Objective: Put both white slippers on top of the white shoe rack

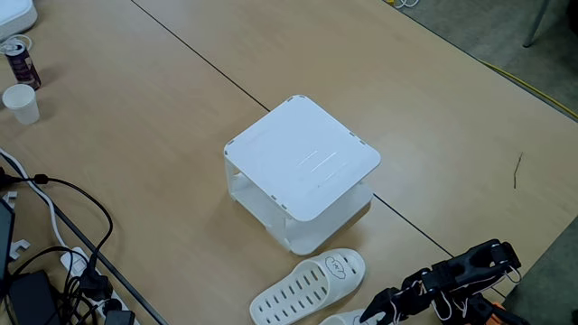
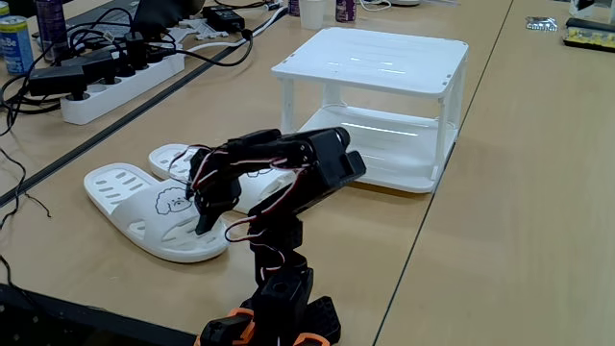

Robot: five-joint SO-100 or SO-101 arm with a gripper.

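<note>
Both white slippers (image 2: pixel 154 213) lie just beneath the tool (image 2: pixel 205 213), its opening unclear.

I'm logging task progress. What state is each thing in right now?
white slippers: both flat on the table beside the rack, soles down, not yet on top.
white shoe rack: upright, top panel bare.
tool: hangs over the nearer slipper, holding nothing; open or shut unclear.
paper cup: upright.
can: upright.

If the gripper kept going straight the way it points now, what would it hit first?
Probably the nearer white slipper: the gripper points down just above its strap end. Depth is unclear, so it may already be touching. The white shoe rack lies off that line.
</note>
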